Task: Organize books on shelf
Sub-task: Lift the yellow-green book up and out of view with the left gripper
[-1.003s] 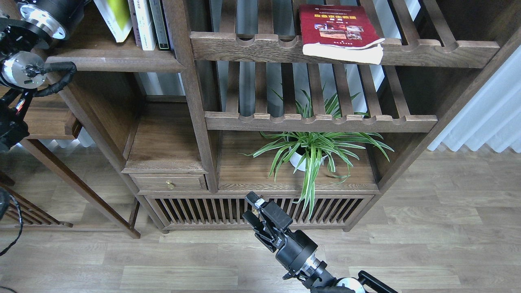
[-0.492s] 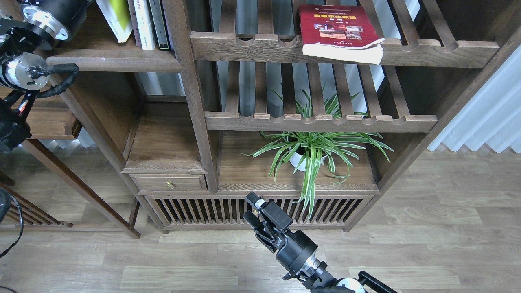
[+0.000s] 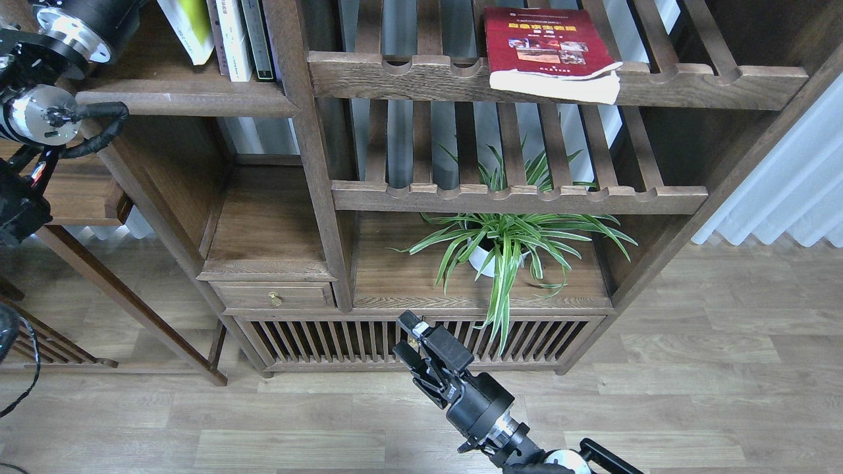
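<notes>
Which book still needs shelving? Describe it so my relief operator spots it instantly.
Start at the upper slatted rack with the notched front rail, right of the tall post. The red book lies flat there, its white page edges overhanging the rail. Unlike the upright books on the solid plank shelf at left, it lies face-up with small cover photos.

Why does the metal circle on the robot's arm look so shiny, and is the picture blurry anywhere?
In the head view, the metal disc on the left arm catches room light, so it glares bright silver. The red book looks sharp, though its small print is too tiny to read. The plant is crisp too. The right hand is dark but clear. Nothing looks badly blurred.
</notes>
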You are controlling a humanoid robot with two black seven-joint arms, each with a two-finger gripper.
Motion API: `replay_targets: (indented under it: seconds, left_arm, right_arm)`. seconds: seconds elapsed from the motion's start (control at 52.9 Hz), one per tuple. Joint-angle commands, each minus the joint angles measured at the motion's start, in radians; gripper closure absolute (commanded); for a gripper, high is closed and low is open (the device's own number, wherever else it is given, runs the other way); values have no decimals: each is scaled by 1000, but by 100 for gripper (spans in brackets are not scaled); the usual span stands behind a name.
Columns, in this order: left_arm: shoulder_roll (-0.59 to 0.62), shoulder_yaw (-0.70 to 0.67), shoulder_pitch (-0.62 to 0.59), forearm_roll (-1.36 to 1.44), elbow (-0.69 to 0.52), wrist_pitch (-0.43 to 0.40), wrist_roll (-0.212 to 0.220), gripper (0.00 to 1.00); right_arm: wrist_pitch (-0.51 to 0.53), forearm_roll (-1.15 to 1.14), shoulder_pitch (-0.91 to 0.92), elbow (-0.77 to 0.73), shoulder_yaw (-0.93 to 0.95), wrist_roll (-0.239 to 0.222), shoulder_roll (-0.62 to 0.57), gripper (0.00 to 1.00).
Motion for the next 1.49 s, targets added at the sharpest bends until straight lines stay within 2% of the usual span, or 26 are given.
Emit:
replay_targets:
  seconds: [0.0,0.038,0.076,0.132,0.17,0.341,0.549,0.946,1.173,1.324,1.381,1.476]
  left_arm:
    - [2,2,0,0,2,-24,3,94]
    - [2,0,2,0,2,-24,3,93]
    - [2,-1,0,0,2,-24,5,88]
    - [2,-1,-1,2,3,-15,11,70]
    - [2,-1,-1,2,3,-13,13,62]
    - [1,-4,-6,2,3,-10,10,45]
    - [-6,-13,-13,2,2,-9,8,45]
    - [-10,-58,-110,-8,-1,-7,14,41]
    - [-15,-125,-145,-11,-27,-10,14,39]
    - [2,-165,-122,-26,-92,-17,14,27]
    - [37,-193,-66,-67,-166,-21,13,23]
    - [45,-222,-17,-109,-246,-26,8,16]
  right_arm:
    - [0,0,-1,0,0,0,0,6]
    - [0,0,-1,-2,0,1,0,6]
    - [0,0,-1,-2,0,0,0,6]
    - [0,0,-1,-2,0,1,0,6]
    - [0,0,-1,-3,0,0,0,6]
    - [0,2,-1,-3,2,0,0,6]
    - [0,2,-1,-3,2,0,0,6]
    - [0,2,-1,-3,3,0,0,6]
    - [0,2,-3,-2,11,0,0,6]
    - [0,14,-3,37,18,6,0,6]
    - [0,25,-3,73,18,24,0,6]
    - [0,25,-3,100,38,28,0,6]
